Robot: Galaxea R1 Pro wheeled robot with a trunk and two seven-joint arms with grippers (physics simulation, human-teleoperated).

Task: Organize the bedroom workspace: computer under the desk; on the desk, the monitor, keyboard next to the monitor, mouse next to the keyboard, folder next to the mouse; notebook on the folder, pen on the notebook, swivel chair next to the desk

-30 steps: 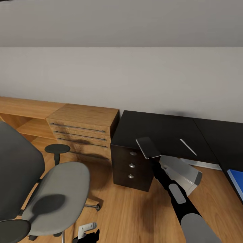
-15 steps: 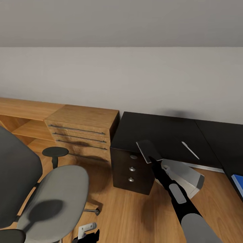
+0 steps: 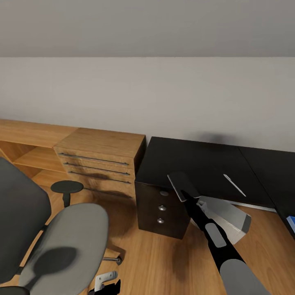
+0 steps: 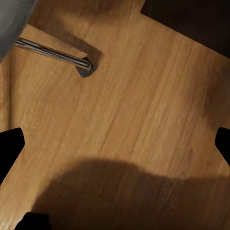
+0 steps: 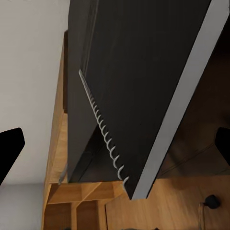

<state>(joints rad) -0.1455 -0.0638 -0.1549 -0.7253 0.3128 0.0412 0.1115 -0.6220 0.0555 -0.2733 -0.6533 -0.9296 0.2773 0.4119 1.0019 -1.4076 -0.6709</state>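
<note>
The notebook [image 3: 182,185], dark grey and thin, lies between the open jaws of the right pincer [image 3: 187,193] and juts over the front edge of the black desk [image 3: 192,162], above its drawers. Its long axis points away from the robot, toward the wall. The white pen [image 3: 234,184] lies on the desk well to the right. The left pincer [image 3: 107,282] hangs low beside the swivel chair [image 3: 65,241], spread over bare floor.
</note>
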